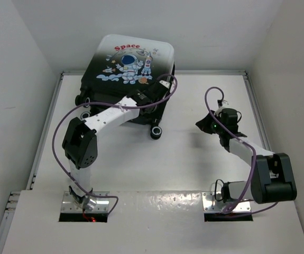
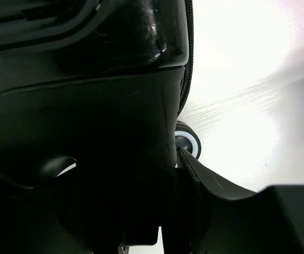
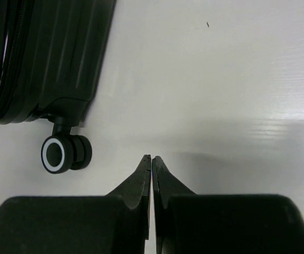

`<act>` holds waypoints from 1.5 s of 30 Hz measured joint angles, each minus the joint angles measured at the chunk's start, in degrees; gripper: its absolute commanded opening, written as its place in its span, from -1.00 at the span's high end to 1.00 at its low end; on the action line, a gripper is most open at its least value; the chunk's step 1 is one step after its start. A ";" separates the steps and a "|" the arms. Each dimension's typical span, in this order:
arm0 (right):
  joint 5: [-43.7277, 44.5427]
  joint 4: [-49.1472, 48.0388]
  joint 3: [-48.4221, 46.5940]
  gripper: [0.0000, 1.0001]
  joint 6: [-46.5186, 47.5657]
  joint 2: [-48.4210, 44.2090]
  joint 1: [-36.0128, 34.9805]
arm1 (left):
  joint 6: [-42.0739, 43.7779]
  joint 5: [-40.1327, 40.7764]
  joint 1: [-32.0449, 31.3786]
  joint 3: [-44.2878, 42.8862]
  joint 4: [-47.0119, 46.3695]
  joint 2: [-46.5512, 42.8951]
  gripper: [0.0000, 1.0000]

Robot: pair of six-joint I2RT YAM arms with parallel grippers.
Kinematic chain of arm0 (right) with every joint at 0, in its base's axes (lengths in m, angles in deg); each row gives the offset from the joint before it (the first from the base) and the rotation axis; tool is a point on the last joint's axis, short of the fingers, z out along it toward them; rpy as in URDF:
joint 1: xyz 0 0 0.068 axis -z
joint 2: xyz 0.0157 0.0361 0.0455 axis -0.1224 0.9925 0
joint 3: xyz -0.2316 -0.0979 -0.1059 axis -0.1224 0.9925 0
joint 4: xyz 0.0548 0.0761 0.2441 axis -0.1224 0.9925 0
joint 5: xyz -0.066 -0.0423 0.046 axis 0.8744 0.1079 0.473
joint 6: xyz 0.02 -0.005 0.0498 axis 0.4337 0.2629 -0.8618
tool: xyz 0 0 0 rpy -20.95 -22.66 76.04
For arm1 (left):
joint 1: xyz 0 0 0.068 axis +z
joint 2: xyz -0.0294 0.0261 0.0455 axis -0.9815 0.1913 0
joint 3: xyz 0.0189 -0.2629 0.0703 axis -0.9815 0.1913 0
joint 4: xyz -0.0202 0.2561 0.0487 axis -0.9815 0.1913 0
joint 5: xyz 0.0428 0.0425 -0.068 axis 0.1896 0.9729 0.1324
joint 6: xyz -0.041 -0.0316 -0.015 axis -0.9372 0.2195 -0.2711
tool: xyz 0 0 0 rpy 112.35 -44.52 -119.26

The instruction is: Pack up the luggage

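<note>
Right claw (image 3: 151, 159) pressed together, idle over the table (image 1: 194, 159), while the left claw (image 1: 157, 90) works the case.
Luggage (image 1: 130, 53) sits closed at eleven o'clock, print up, one wheel (image 3: 62, 153) at the right claw's nine o'clock. Left claw hugs its four o'clock corner, likely hunting the zipper; its grip can't be read.

Glossy hard-plastic luggage (image 1: 133, 58); smooth, faintly shiny table (image 1: 194, 159).

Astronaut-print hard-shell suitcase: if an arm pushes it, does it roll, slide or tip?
Likely rolls or swivels: the white-to-black hard-shell wheeled suitcase has a black white-rimmed caster wheel by the white table. Its glossy ribbed shell looks stiff, probably slippery to pinch.
</note>
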 measured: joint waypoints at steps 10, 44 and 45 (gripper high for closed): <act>-4.44 -0.76 4.92 0.05 8.70 -7.30 1.11 | 13.84 -6.12 -1.79 18.67 -10.78 -13.53 1.00; -18.01 3.69 19.78 -0.06 25.64 -27.41 -8.46 | 55.23 -30.86 2.01 32.46 13.94 -37.13 1.00; -17.66 2.86 20.04 -0.06 25.40 -26.29 -8.55 | 55.12 -30.93 2.08 32.46 13.99 -37.05 1.00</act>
